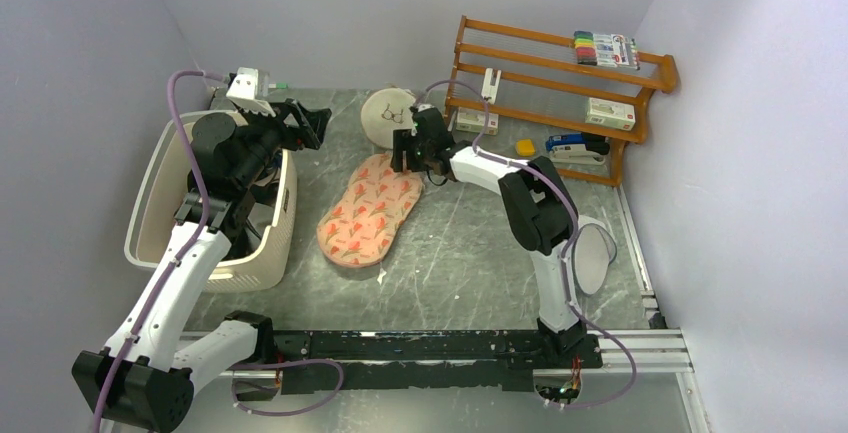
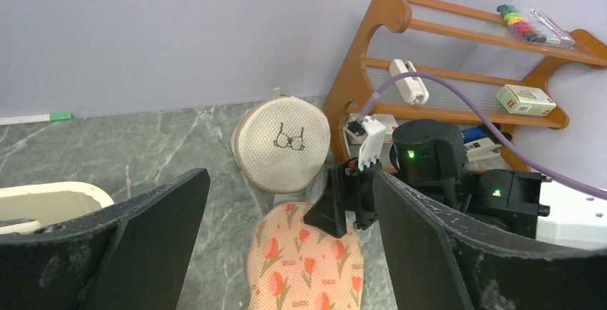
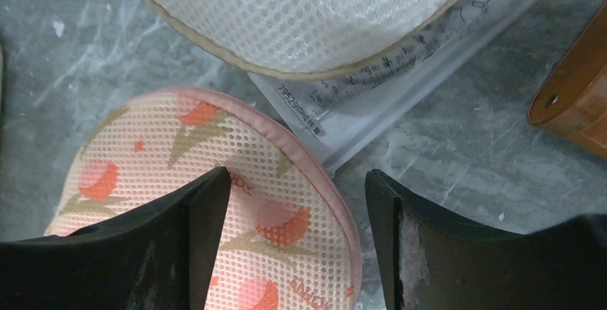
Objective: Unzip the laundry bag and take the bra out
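Left arm (image 1: 175, 273) & right arm (image 1: 553, 288): white link shells w/ black joint housings; a purple cable (image 2: 429, 75) runs along each. Left gripper (image 2: 290, 181) fingers (image 2: 143, 245) are broad black wedges, edges scuffed grey; small white bracket (image 1: 250, 88) on left wrist; two green LEDs (image 2: 411, 155) glow on right wrist.

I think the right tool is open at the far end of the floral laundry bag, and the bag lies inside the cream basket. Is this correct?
Not fully. The laundry bag lies flat on the table, beside the basket, not inside it; the top external view shows this. The right tool is indeed open at the bag's far end.
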### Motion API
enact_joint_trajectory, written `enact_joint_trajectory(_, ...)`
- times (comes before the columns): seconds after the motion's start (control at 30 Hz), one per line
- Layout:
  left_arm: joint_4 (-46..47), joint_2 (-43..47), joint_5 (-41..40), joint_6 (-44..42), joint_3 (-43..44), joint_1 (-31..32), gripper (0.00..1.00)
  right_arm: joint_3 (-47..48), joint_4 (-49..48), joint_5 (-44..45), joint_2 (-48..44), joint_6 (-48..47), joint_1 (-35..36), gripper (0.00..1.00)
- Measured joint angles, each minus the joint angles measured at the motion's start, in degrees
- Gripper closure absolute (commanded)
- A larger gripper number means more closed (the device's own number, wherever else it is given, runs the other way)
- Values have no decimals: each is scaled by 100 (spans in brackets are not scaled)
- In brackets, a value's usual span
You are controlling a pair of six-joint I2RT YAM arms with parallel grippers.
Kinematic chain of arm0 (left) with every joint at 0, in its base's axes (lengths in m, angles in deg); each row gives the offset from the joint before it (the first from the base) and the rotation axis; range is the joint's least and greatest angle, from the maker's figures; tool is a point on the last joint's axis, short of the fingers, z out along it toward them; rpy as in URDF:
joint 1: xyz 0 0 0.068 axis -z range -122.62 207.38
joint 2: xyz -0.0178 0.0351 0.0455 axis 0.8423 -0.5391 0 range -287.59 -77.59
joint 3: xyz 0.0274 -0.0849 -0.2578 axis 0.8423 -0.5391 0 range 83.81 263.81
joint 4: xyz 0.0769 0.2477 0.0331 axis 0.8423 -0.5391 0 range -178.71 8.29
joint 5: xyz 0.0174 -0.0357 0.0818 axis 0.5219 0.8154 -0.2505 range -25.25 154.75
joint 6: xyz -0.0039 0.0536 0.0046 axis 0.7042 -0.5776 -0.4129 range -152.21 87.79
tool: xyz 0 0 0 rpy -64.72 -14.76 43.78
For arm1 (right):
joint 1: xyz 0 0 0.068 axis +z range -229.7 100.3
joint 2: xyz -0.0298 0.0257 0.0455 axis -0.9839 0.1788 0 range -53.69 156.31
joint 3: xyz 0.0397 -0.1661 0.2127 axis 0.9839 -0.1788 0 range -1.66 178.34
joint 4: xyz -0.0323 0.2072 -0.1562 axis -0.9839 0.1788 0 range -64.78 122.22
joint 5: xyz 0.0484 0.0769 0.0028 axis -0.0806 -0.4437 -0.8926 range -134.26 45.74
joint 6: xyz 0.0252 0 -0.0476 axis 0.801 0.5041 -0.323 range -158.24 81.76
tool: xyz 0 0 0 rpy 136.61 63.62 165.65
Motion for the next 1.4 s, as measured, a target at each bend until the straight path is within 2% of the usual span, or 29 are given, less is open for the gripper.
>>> enact_joint_trajectory(0.2, 4, -7, 61, 22, 0, 0, 4, -315, -151, -326, -17, 87, -31, 52)
enact_joint_trajectory(0.37, 28, -175, 149, 63, 2, 0, 4, -1443, -472, -621, -619, 219, -31, 69)
enact_joint_trajectory(0.57, -24, -442, 212, 61, 2, 0, 4, -2498, -743, -962, -1318, 461, -31, 74)
enact_joint_trajectory(0.87, 7, -728, 483, 63, 2, 15, 4, -4636, -1554, -1355, -2629, 1185, -31, 74)
enact_joint_trajectory(0.97, -9, -907, 479, 44, 7, 138, 4, -5058, -1731, -1530, -2927, 1342, -31, 71)
enact_joint_trajectory(1.17, -376, -1156, 219, -160, 214, 852, 3, -5211, -1298, -1464, -3606, 1154, -31, 50)
enact_joint_trajectory(1.33, -691, -1108, 295, -334, 339, 1029, 4, -5233, -964, -1045, -4712, 643, -31, 34)
enact_joint_trajectory(1.4, -885, -1084, 317, -413, 339, 1056, 4, -5337, -966, -828, -5193, 468, -31, 31)
